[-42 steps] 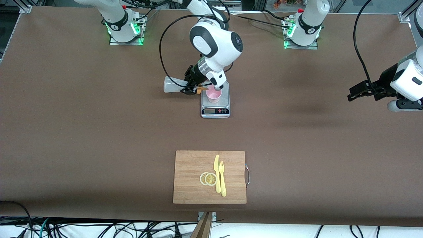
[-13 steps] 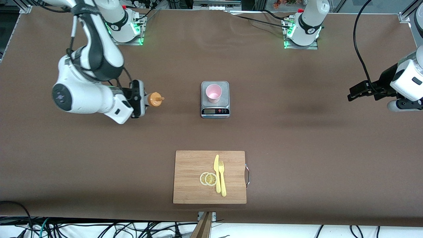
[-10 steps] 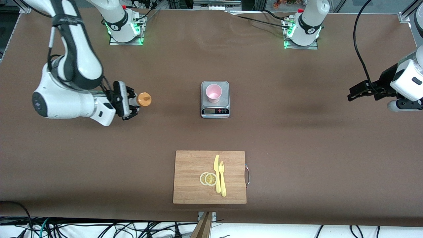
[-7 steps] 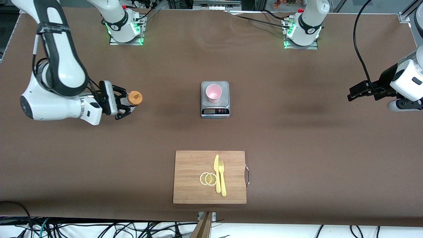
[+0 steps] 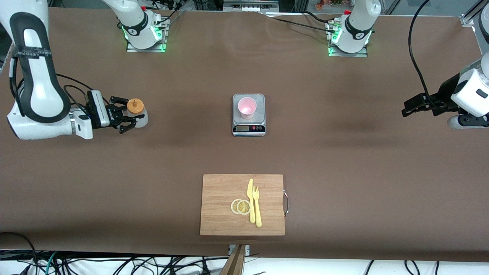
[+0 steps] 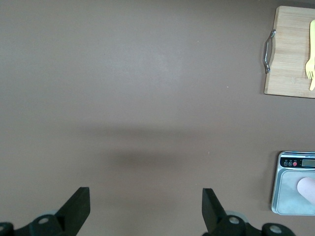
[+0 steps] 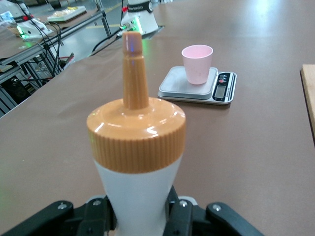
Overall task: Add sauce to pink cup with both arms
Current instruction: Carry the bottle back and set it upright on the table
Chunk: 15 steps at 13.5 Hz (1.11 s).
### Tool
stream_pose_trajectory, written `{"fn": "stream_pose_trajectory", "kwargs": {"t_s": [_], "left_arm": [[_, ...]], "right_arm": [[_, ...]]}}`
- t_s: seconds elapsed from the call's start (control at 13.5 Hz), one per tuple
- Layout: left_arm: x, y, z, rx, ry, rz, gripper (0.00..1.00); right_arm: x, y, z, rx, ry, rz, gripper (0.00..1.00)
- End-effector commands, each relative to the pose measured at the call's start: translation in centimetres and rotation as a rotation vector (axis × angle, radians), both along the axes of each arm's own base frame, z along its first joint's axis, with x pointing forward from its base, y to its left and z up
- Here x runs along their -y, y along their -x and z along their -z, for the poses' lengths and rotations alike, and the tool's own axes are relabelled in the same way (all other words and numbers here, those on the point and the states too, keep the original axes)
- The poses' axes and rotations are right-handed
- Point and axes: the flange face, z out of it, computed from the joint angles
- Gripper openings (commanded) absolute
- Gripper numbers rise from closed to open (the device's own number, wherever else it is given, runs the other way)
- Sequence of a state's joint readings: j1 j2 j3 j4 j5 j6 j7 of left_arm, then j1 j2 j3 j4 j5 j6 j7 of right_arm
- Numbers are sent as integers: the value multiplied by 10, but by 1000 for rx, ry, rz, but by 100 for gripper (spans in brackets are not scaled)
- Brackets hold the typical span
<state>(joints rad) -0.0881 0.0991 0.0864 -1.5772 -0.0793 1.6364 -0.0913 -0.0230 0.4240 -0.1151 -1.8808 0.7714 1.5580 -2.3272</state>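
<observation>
Bottle [image 5: 136,111] upright, clenched low on its whitish body by the right gripper [image 5: 123,116] toward the right arm's end of the table, well apart from the cup [image 5: 246,107]; base on the cloth or above it (cannot tell which). Cup upright on the scale [image 5: 248,129] at mid-table; no sauce visible in it from here. Left gripper [image 6: 146,211] waiting with jaws released wide, over bare cloth toward the left arm's end. Step in hand, most likely: setting the bottle down. To do it well: lower straight, nozzle up; seat the base flat before letting go; open slowly, then back out level so a finger does not clip the body and tip it. Worth keeping clear of the board [image 5: 242,204] with fork [image 5: 257,208] and knife [image 5: 250,199], nearer the camera.
</observation>
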Motion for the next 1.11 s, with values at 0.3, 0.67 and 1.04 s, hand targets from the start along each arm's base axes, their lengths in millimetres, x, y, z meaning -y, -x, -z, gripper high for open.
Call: {"fn": "stream_pose_trajectory", "kwargs": {"t_s": [0.3,0.67,1.04], "left_arm": [[-2,0,-4,-3,-8,24,100],[-2,0,-4,-3,-8,24,100],[-2,0,-5,-1,-8,24,100]], "right_arm": [[39,18,83,14,-210,8,9],[50,26,124,35,-272,24,10],[52,27,131,49,-282,30,62]]}}
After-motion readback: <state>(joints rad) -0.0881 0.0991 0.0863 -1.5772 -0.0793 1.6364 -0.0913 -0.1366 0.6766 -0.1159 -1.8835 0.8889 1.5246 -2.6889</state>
